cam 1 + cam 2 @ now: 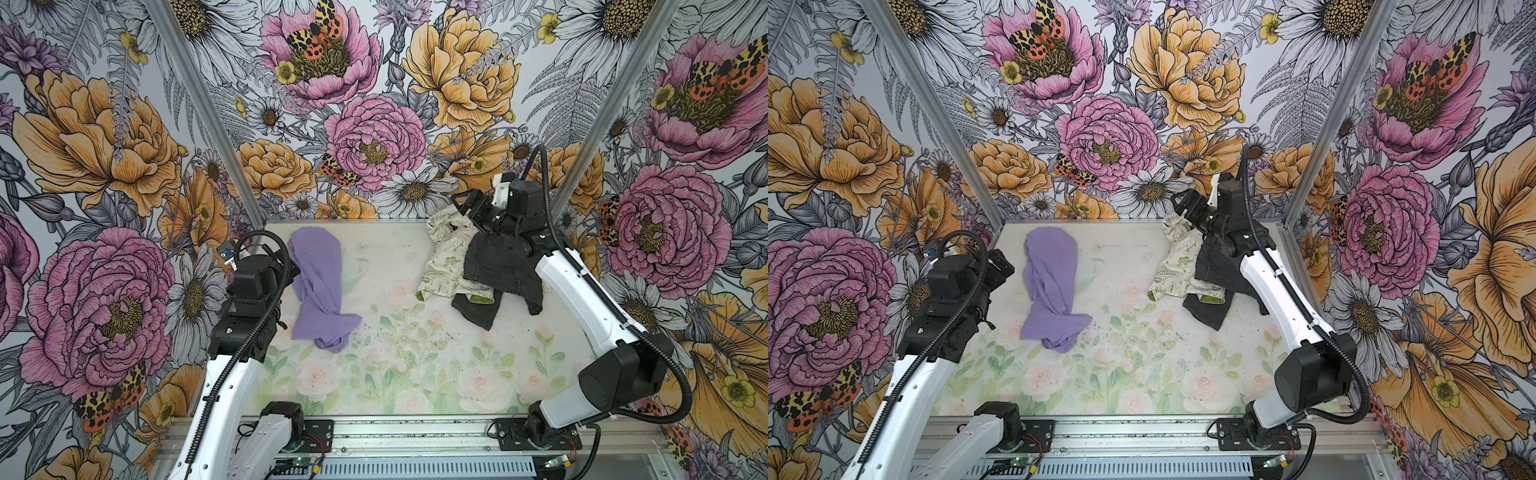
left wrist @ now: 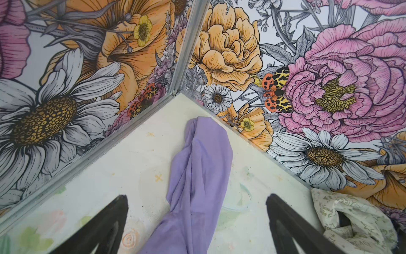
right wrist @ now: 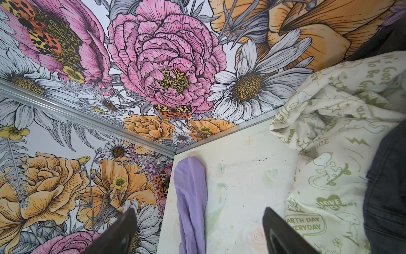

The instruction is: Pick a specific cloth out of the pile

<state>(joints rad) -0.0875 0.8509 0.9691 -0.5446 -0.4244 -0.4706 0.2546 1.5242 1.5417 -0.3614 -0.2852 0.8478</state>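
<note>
The left gripper (image 2: 197,195) stands released, its fingers (image 2: 105,224) spread wide with the lavender cloth (image 1: 319,291) well clear of them — it lies slack on the table (image 1: 390,374), not pinched. In both top views the cloth stretches just beside this claw, on its inner side, well apart from the pile (image 1: 478,270). The right gripper (image 3: 198,211) is likewise spread and empty — it hovers at the pile's far end, the cream printed cloth (image 1: 444,257) just beside it and the dark denim garment (image 1: 505,266) under its arm

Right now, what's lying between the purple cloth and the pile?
Nothing: only bare table separates the lavender cloth from the pile, as both top views show.
</note>
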